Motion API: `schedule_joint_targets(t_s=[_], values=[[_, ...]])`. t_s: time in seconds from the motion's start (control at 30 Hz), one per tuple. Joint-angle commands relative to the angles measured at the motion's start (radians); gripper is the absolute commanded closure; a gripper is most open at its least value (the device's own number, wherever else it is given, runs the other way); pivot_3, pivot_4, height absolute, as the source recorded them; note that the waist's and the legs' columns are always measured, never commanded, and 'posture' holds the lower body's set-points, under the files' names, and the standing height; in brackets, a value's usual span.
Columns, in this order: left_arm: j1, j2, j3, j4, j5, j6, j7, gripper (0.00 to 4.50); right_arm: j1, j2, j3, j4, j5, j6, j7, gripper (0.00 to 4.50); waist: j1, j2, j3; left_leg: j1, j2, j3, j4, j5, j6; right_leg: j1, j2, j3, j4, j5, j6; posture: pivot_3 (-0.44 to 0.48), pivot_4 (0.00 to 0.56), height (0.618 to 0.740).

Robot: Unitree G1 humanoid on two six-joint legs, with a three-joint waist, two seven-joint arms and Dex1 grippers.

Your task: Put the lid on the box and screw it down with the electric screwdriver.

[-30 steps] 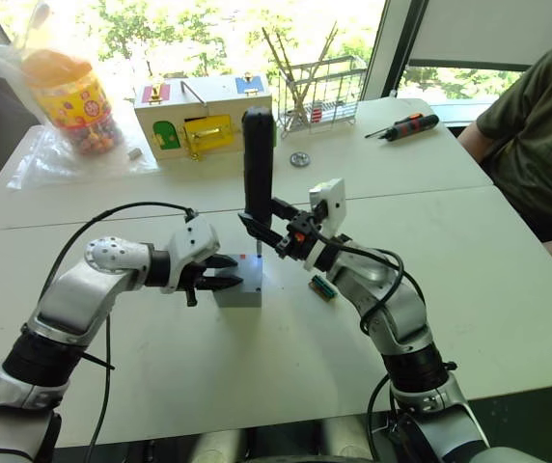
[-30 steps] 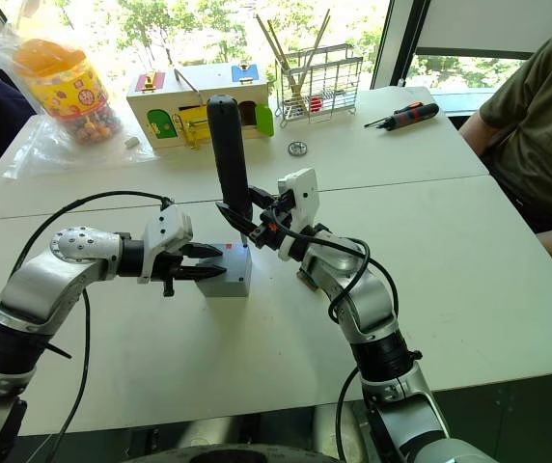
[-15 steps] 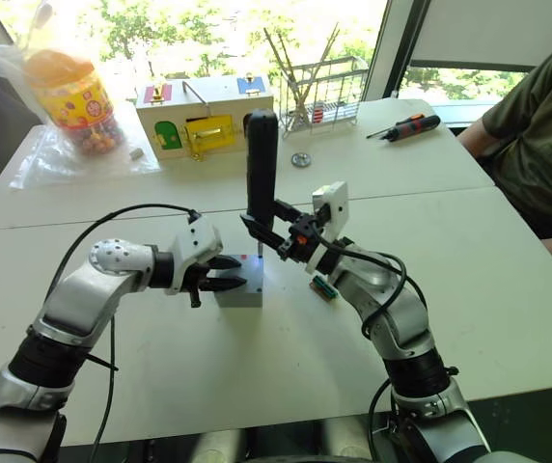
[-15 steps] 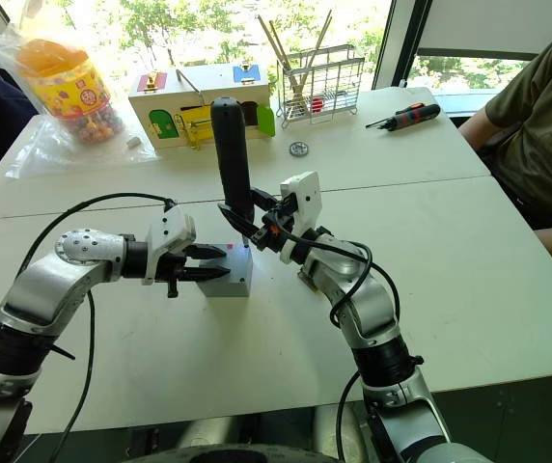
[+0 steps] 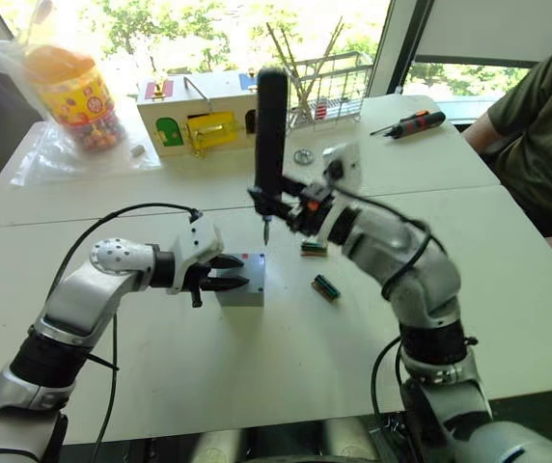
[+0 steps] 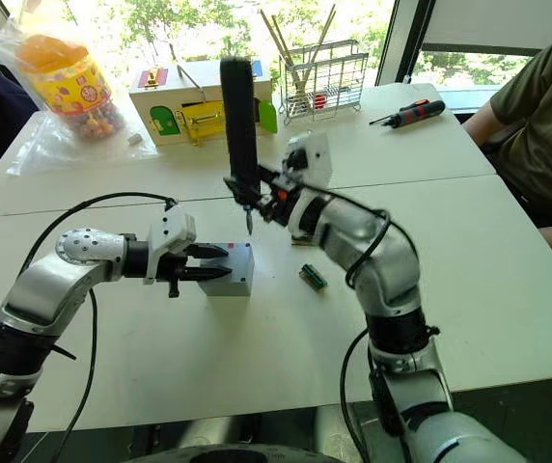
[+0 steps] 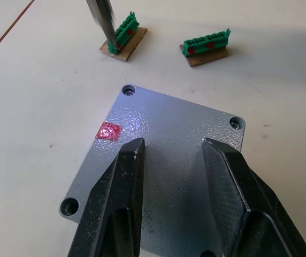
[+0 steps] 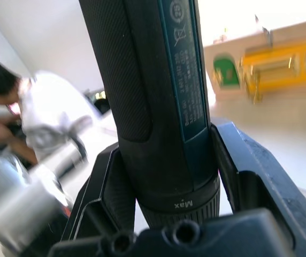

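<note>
With the lid (image 7: 158, 160) already seated on the box (image 6: 228, 270), my left end effector (image 5: 230, 273) rests on top of it, fingers (image 7: 115, 198) parted a little and holding nothing, just pinning it to the worktop (image 5: 286, 357). My right end effector (image 5: 290, 205) is clamped on the electric screwdriver (image 5: 270, 135), long axis near vertical, bit down. The bit tip hangs above and just beyond the box's far edge, and the next move, I'd judge, is up and away to the right, off the box. Lid looks flat, speckled grey, with a small red mark.
</note>
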Motion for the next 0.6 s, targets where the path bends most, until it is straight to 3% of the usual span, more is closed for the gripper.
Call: schedule_joint_targets(t_s=[0.03,0.23,0.33,0.53,0.6], values=[[-0.042,-0.025,0.061,0.022,-0.066,0.051,0.009,2.79,-0.1,0.021,-0.141,-0.06,0.182,0.085,-0.064,2.74,-0.001,0.0,0.0,-0.001,0.0,-0.001,0.0,0.001,-0.001,0.0,0.0,0.0,0.0,0.0,0.0,0.0,0.15,0.74],[-0.139,-0.041,0.081,0.034,-0.11,0.076,-0.003,2.79,-0.164,-0.001,-0.255,0.033,0.272,0.186,-0.194,2.74,-0.004,-0.001,0.0,-0.007,0.0,-0.001,0.002,0.002,-0.003,-0.005,-0.001,-0.001,0.001,0.0,0.0,0.0,0.15,0.74],[-0.191,-0.032,0.039,0.026,-0.104,0.039,-0.066,2.79,-0.235,-0.098,-0.348,0.112,0.301,0.262,-0.261,2.74,0.0,0.0,0.005,-0.011,-0.001,-0.001,0.004,0.003,-0.004,-0.008,-0.002,-0.001,0.001,0.0,0.0,0.0,0.15,0.74],[-0.266,-0.061,-0.065,0.028,-0.04,-0.061,-0.137,2.79,-0.215,-0.546,-0.293,0.389,0.251,0.672,-0.142,2.74,0.006,0.0,0.008,-0.012,-0.003,-0.001,0.003,0.002,-0.002,-0.006,-0.004,-0.003,-0.002,0.0,0.0,0.0,0.15,0.74],[-0.264,-0.083,-0.085,0.022,-0.031,-0.086,-0.138,2.79,-0.189,-0.679,-0.228,0.499,0.35,0.735,-0.058,2.74,0.002,-0.001,0.011,-0.012,-0.003,0.001,0.004,0.001,-0.001,-0.006,-0.005,-0.002,-0.004,0.0,0.0,0.0,0.15,0.74]])
